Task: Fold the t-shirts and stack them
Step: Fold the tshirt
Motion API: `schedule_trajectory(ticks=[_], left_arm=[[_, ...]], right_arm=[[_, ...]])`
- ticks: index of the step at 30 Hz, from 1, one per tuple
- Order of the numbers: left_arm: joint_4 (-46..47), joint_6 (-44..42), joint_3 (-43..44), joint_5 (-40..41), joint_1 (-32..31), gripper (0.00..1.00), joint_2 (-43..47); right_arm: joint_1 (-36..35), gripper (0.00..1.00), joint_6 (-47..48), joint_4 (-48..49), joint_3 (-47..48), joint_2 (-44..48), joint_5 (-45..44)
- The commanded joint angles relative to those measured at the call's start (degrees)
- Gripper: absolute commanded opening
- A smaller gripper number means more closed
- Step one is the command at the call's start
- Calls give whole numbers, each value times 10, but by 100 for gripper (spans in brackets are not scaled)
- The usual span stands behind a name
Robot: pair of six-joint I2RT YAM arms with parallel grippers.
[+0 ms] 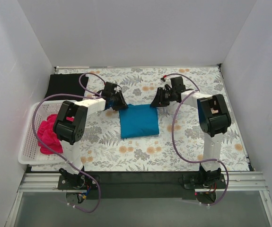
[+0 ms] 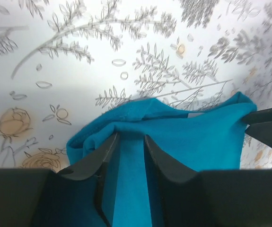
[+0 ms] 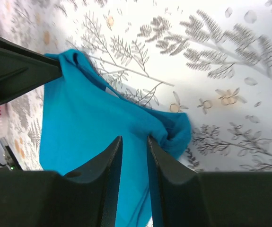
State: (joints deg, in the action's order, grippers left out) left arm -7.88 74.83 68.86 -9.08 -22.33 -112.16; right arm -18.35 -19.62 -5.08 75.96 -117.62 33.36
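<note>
Support: floral-patterned cloth table covering [image 1: 192, 142] | centre: teal-blue folded cloth t-shirt [image 1: 138, 121], rectangular, far edge rumpled | far-left corner: black cloth t-shirt [image 1: 65, 85], flat | left edge: white plastic mesh basket [image 1: 29, 142], near the black t-shirt.

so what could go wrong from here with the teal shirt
1. The left gripper and right gripper are each part open at a bunched far corner of the teal shirt; either could slip when lifted, undoing the fold.
2. If they pull unevenly, the shirt could skew or bunch up.
</note>
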Motion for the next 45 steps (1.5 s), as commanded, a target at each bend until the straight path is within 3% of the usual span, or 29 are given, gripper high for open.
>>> schedule_trajectory(ticks=[1,6,10,18,27,33,37,40,45], left_arm=[[8,-6,35,-7,10,27,27],[36,22,-13,-35,11,41,125],[123,47,-99,-37,11,44,178],[168,74,-89,-45,25,29,57],[161,64,-58,-76,51,25,-10],[118,55,-67,-68,45,38,99],[65,48,-70,-97,31,49,200],[36,65,-99,-127,9,50,250],[58,100,-170,-136,-53,34,273]], right_arm=[[18,34,-57,103,-12,12,55],[19,35,-121,205,-71,82,90],[16,36,-163,256,-111,98,106],[19,34,-198,313,-82,-11,115],[64,33,-190,333,-64,-70,128],[57,33,-217,334,-104,37,146],[15,33,-231,332,-160,143,148],[-17,33,-244,334,-219,195,142],[-53,33,-228,337,-292,206,129]])
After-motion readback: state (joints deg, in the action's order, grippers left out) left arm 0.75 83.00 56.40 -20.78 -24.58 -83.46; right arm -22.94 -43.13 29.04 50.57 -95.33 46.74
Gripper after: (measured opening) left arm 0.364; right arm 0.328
